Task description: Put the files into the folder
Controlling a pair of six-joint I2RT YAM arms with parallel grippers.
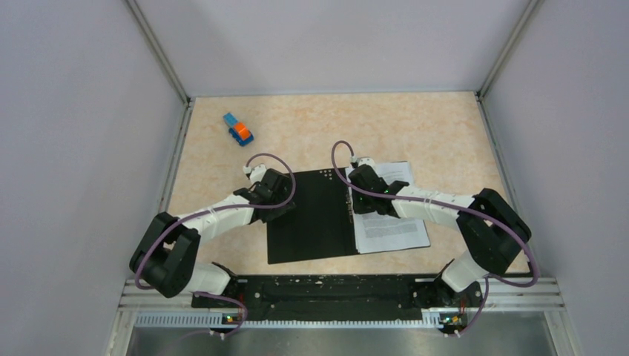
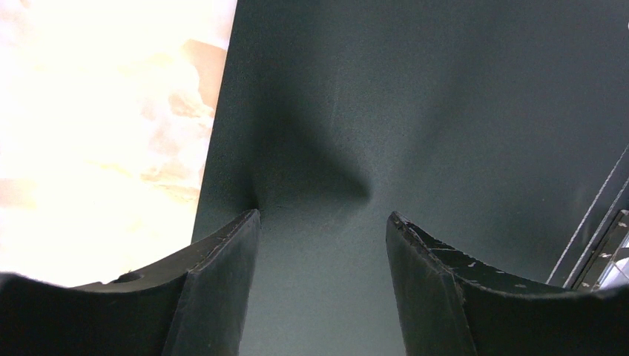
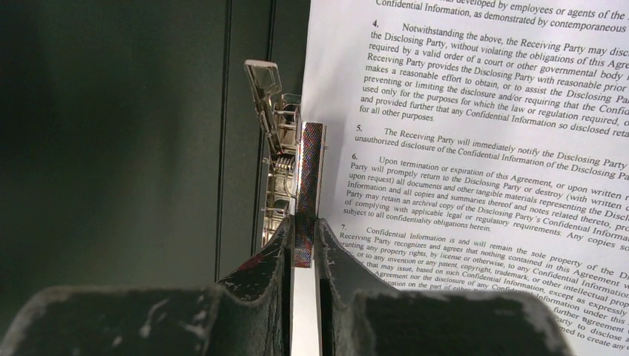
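The folder (image 1: 311, 222) lies open in the middle of the table, black inside up. The files (image 1: 397, 226), white sheets of black text, lie on its right half. My left gripper (image 1: 278, 194) is open, its fingertips resting on the left flap near its left edge; the wrist view shows the black flap (image 2: 445, 111) between the spread fingers (image 2: 222, 252). My right gripper (image 1: 357, 185) is at the spine. In the right wrist view it (image 3: 304, 219) is shut on the raised metal lever (image 3: 310, 163) of the spine clip (image 3: 276, 156), beside the files (image 3: 482, 148).
A small blue-and-orange toy block (image 1: 238, 128) lies at the back left of the marbled table (image 1: 445, 133). Grey walls enclose the table on three sides. The arms' bases sit on a black rail (image 1: 326, 289) at the near edge.
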